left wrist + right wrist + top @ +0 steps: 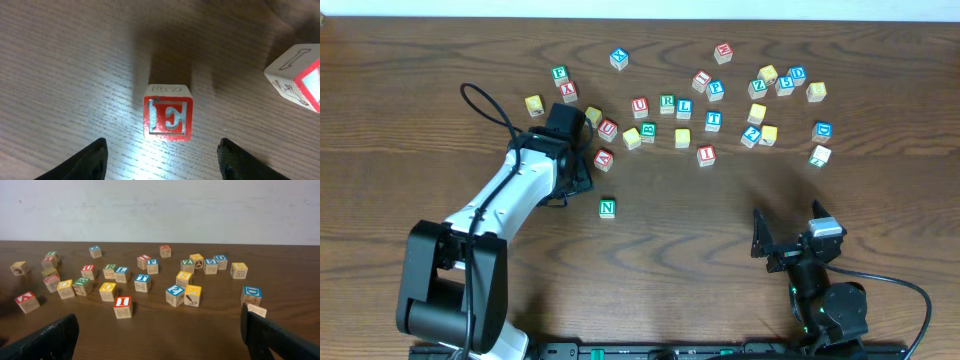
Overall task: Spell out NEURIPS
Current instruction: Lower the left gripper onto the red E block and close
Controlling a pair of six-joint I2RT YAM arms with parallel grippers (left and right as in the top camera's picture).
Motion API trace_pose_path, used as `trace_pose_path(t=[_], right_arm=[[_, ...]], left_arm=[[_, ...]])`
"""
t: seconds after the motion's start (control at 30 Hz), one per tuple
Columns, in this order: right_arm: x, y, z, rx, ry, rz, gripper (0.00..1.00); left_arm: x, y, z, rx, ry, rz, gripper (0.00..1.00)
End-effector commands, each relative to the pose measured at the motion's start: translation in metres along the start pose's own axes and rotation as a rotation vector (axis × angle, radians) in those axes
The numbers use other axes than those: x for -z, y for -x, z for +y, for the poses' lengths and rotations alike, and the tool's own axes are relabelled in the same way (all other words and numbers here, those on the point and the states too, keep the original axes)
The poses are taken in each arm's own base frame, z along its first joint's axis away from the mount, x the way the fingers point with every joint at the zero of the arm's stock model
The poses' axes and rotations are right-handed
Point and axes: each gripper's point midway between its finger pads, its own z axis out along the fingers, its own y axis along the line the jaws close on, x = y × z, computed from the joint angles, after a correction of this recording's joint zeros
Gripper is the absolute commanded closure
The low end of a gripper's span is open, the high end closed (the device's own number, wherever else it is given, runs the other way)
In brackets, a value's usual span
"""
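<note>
A red E cube [168, 118] stands on the table just beyond the tips of my left gripper [162, 148], centred on the gap. The jaws are open and touch nothing. In the overhead view the arm hides that cube, and the left gripper [578, 172] hangs beside a red A cube [604, 158]. A green N cube [607, 208] sits alone nearer the front. Further back lie the red U [639, 105], green R [666, 102], red I [706, 154], blue P [716, 90] and yellow S [183, 276]. My right gripper [159, 330] is open and empty, low at the front right.
Several other lettered cubes lie scattered across the back, among them a blue L [684, 108], a blue T [713, 120] and a cluster at the right [785, 82]. A red-edged cube [299, 75] lies to the right of the E. The left arm's cable [485, 105] loops over the table.
</note>
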Motion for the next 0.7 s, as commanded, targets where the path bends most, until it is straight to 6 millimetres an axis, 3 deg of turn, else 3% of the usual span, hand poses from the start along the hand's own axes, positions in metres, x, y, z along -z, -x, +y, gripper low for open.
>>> trace_pose_path(t=[0.0,0.33,0.67], right_arm=[[0.0,-0.001,-0.002,0.005,-0.006,0.002,0.01],[0.0,-0.001,-0.002,0.005,-0.006,0.002,0.01],[0.0,-0.001,-0.002,0.005,-0.006,0.002,0.01]], left_arm=[[0.001,0.008,-0.004,-0.039,-0.015,-0.016,0.31],[0.0,0.014,-0.008,-0.037,-0.025,-0.041,0.31],[-0.021,0.007,-0.006,-0.043,0.005,0.008,0.31]])
